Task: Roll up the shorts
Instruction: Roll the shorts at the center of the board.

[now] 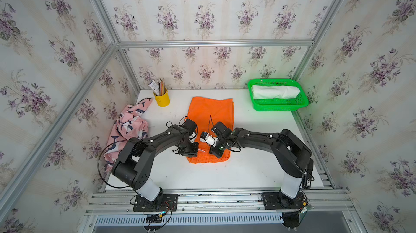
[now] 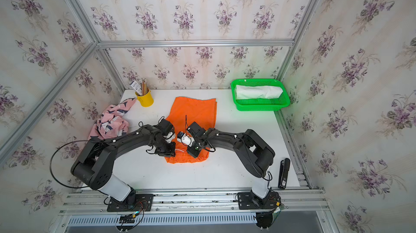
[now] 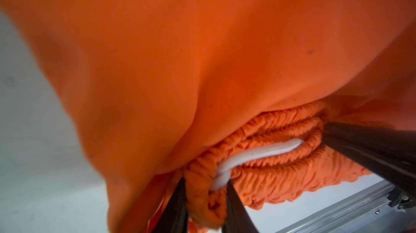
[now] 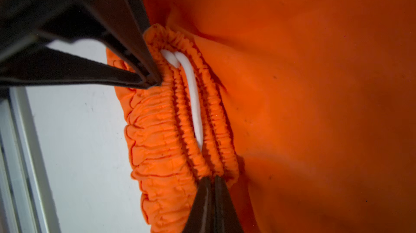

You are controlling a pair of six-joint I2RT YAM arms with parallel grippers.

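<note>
Both top views: smooth orange shorts (image 1: 211,112) (image 2: 193,112) are laid flat, long axis twelve-to-six, ruffled waistband (image 4: 162,130) at six; waistband is pinched by left claw (image 3: 206,186) and right claw (image 4: 210,179).

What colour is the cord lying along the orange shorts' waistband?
White drawstring, clearest in the right wrist view.

Black jointed arms (image 1: 162,140), white lower links (image 1: 149,189), looping cables (image 1: 99,166) — green light (image 1: 221,147), tapered black left claw (image 3: 206,181)

Overhead stereo pair + close wrist cams
</note>
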